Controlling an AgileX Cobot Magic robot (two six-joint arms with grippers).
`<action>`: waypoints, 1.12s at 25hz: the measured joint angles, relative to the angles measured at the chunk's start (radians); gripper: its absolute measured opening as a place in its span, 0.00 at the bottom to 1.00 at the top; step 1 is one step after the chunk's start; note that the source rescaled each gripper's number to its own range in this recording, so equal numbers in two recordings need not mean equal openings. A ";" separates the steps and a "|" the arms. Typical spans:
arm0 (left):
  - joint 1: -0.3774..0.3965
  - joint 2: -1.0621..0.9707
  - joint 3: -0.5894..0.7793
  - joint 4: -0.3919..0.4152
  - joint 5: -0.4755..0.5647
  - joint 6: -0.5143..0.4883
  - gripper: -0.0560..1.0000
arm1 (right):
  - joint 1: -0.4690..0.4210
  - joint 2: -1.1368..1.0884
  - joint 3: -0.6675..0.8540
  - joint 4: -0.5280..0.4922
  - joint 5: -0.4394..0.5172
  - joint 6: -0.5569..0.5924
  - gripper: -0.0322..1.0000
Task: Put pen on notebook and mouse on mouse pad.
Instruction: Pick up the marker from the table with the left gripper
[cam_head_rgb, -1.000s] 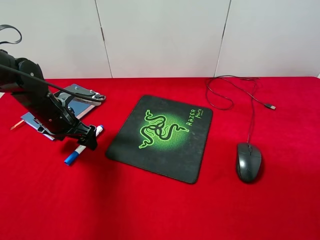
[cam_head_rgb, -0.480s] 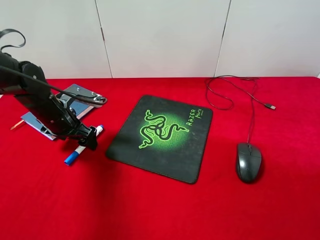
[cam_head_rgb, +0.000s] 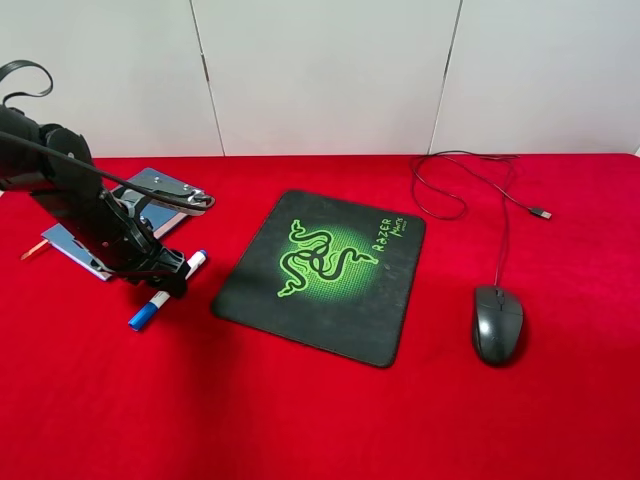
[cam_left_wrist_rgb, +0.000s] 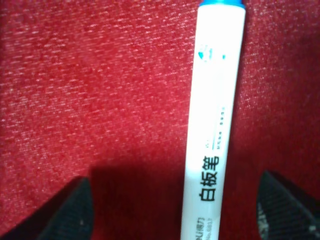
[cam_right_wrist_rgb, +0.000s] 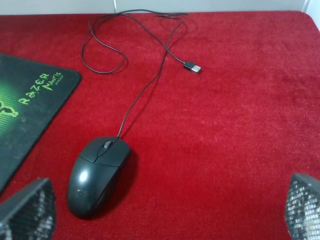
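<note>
The pen (cam_head_rgb: 150, 308) is seen lying on the red tablecloth (cam_head_rgb: 330, 420), between the notebook (cam_head_rgb: 62, 240) and the mouse pad (cam_head_rgb: 325, 275), touching neither; its blue cap end is turned toward the near edge of the table. The left gripper (cam_head_rgb: 172, 275) is lowered over the middle of the pen. In the left wrist view its jaws are spread wide, one fingertip (cam_left_wrist_rgb: 65, 215) being shown on each side of the white barrel with cloth visible between pad and pen, so nothing is gripped. The notebook is placed at the far left of the table and is partly hidden by the left arm; an orange ribbon (cam_head_rgb: 35, 248) is seen at its outer corner. The mouse (cam_head_rgb: 497, 323) is set on the cloth to the right of the mouse pad, apart from it, and its thin black cable (cam_head_rgb: 480, 190) is looped toward the back of the table, ending in a USB plug (cam_head_rgb: 540, 212). The right gripper (cam_right_wrist_rgb: 165, 210) is held above the cloth near the mouse, its jaws spread wide and empty.
</note>
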 joint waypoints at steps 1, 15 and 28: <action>0.000 0.000 0.000 0.000 0.000 0.000 0.59 | 0.000 0.000 0.000 0.000 0.000 0.000 1.00; 0.000 0.023 -0.001 0.000 -0.004 0.000 0.43 | 0.000 0.000 0.000 0.000 0.000 0.000 1.00; 0.000 0.023 -0.001 -0.004 -0.004 0.000 0.05 | 0.000 0.000 0.000 0.000 0.000 0.000 1.00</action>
